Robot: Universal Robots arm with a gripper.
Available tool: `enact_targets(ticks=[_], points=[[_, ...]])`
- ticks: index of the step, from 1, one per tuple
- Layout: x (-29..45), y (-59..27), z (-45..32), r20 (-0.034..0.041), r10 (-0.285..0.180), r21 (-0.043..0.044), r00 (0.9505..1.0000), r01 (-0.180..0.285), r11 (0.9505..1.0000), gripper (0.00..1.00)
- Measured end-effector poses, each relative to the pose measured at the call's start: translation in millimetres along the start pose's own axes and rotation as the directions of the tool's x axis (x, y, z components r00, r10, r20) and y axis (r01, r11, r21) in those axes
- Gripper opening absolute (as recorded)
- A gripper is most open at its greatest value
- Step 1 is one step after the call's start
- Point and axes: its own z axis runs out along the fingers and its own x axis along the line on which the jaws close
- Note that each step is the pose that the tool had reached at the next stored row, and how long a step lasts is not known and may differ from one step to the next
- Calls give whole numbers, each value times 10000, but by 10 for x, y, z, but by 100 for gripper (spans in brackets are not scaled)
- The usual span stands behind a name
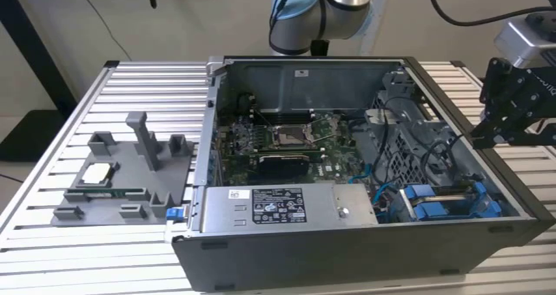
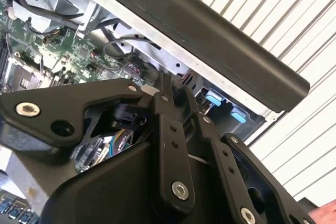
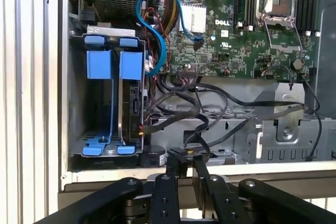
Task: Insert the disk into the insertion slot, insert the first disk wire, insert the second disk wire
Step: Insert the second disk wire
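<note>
Gripper (image 3: 188, 157) outside case rim (image 3: 273, 170), near insertion slot (image 3: 79, 108)

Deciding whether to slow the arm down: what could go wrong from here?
1. The gripper hovers right at the case rim; a careless descent could clip it.
2. Loose black cables sprawl beside the disk, which sits in the insertion slot; they might snag the gripper or get pinched.
</note>
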Motion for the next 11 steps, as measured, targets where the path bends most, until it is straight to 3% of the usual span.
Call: enact_targets(ticks=[2,4,11], points=[[3,0,10,0,0,0,10000,0,10000,27],[6,0,17,0,-1,0,10000,1,10000,18],[9,4,19,3,1,0,10000,-1,10000,16]])
